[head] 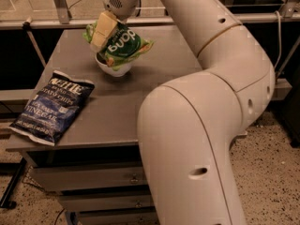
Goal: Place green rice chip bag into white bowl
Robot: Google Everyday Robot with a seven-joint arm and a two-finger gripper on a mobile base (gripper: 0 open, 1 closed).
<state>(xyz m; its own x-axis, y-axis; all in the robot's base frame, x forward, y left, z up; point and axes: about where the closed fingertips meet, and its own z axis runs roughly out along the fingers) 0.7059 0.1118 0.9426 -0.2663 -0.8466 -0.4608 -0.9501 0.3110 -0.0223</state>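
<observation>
We see the pincer [102, 32] open at the left edge of the green rice chip bag [124, 45], which sits tilted across the white bowl [114, 69] on the surface [140, 86]. It looks light, crinkly and puffy, so we'd pinch an edge, gently.

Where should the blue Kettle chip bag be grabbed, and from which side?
The blue Kettle chip bag lies flat on the table, its lower left corner seemingly past the edge. Pinch that crimped end from the front left. The gripper is at the green rice chip bag over the white bowl.
</observation>
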